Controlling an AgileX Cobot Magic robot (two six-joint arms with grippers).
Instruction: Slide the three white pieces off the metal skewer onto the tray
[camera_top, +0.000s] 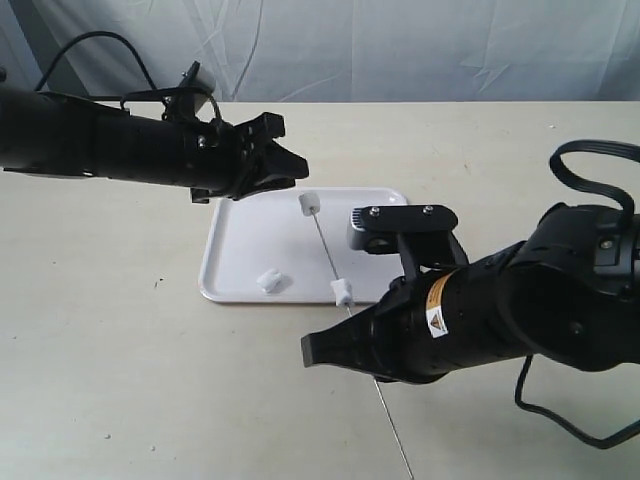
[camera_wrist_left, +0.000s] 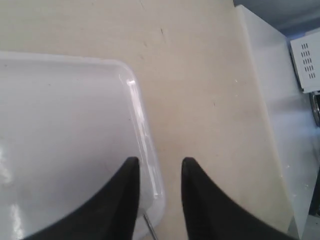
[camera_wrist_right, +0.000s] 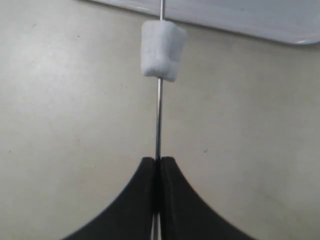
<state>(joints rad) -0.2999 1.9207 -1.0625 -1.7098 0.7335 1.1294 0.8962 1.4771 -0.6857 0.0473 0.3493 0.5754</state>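
White piece (camera_top: 268, 281) on tray (camera_top: 250, 235) — exterior view only.

Warning-triangle sticker (camera_top: 436, 320) on right arm (camera_top: 560, 300)

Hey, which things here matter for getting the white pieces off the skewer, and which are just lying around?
Part of the job: tray; skewer, held by the shut right gripper; white piece at its far end; white piece by the tray's edge; white piece loose on the tray; open left gripper.
Just around: table, backdrop cloth, black cable, vented box.
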